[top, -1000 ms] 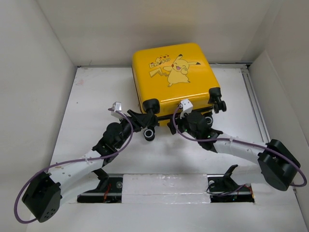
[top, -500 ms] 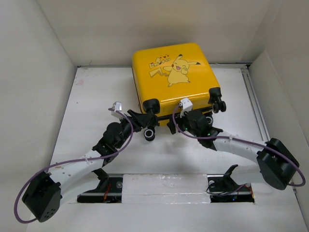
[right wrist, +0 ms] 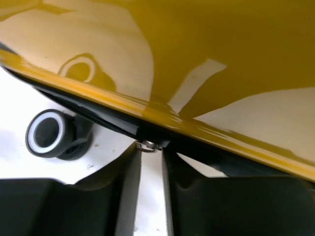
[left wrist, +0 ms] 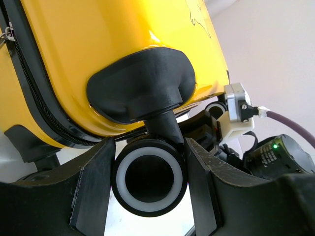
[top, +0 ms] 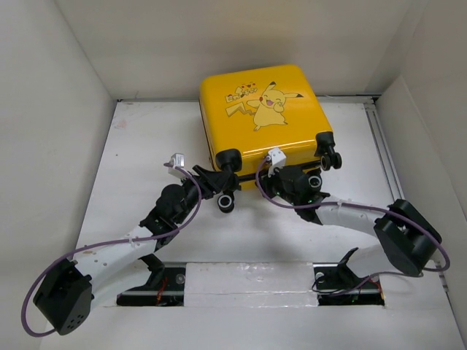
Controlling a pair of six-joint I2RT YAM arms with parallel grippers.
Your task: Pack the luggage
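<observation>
- Left gripper [left wrist: 149, 160]: it is seen half open, with its two fingers [left wrist: 93, 189] set on either side of a caster wheel [left wrist: 149, 178] of the luggage [top: 259, 109]. Both inner faces appear to be pressed against the black tyre, so the wheel is held between them.
- In the left wrist view the wheel is shown end on, a white ring around a dark hub. It hangs on a short black stem from a black corner housing [left wrist: 140, 81] on the yellow shell.
- Right gripper [right wrist: 151, 150]: its jaws are drawn nearly together, and only a narrow bright slit is left between the fingers [right wrist: 125, 196].
- A small metal zipper pull [right wrist: 146, 145] is seen just at the tips, at the top of that slit. Whether it is actually pinched cannot be told.
- The black zipper trim [right wrist: 98, 123] is seen running slantwise across the right wrist view, under the yellow shell. A second wheel [right wrist: 47, 133] is seen to the left of the fingers, resting on the white surface.
- The luggage is laid flat at the far middle of the white bench [top: 146, 146], with the Pikachu print turned up. Its far edge is set by the back wall [top: 219, 44] and its wheeled end is turned toward the arms.
- The two shells are seen lying together along the zipper line.
- From above, both grippers are found at the near, wheeled edge of the case, the left at its left corner and the right near the middle of that edge.
</observation>
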